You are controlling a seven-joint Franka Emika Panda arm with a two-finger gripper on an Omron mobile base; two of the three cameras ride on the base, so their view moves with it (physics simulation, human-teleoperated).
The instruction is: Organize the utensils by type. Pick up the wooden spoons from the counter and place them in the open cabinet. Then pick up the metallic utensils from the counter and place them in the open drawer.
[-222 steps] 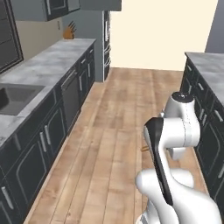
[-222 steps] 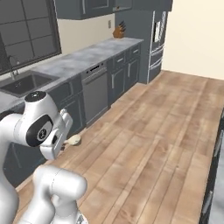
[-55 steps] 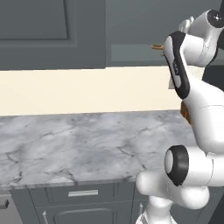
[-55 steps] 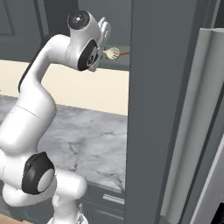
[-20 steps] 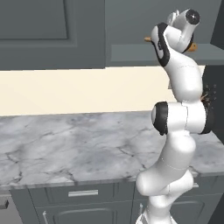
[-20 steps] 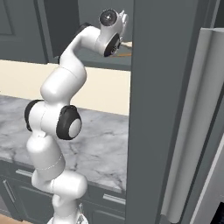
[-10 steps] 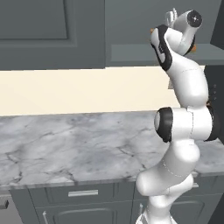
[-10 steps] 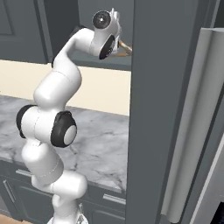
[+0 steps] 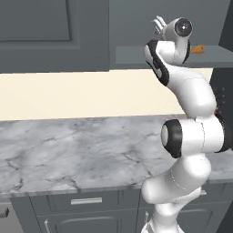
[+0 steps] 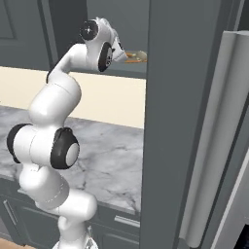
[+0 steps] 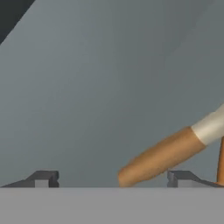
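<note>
My gripper [image 11: 113, 179] [image 10: 119, 50] is raised to the shelf of the open cabinet [image 9: 136, 55] [image 10: 132, 69] and stands open, holding nothing. A wooden spoon [image 11: 162, 155] [image 10: 137, 56] with an orange-brown handle and a pale bowl lies on the grey shelf. Its handle end rests between my fingertips [image 11: 43, 177]. Its orange tip [image 9: 196, 49] peeks out past my wrist. Another orange-brown sliver [image 11: 220, 162] shows at the right edge beside it. The marble counter [image 9: 68, 154] [image 10: 112, 155] runs below. The metallic utensils and the drawer are out of view.
A tall fixed side panel stands just right of my arm, and a tall pale fridge [image 10: 228, 146] lies beyond it. A shut upper cabinet [image 9: 41, 32] sits to the left. Lower drawers with silver handles [image 9: 86, 200] run under the counter.
My wrist has swung and lowered a little at the shelf and my elbow has shifted. The spoon now lies on the shelf with my jaws wide around its handle end.
</note>
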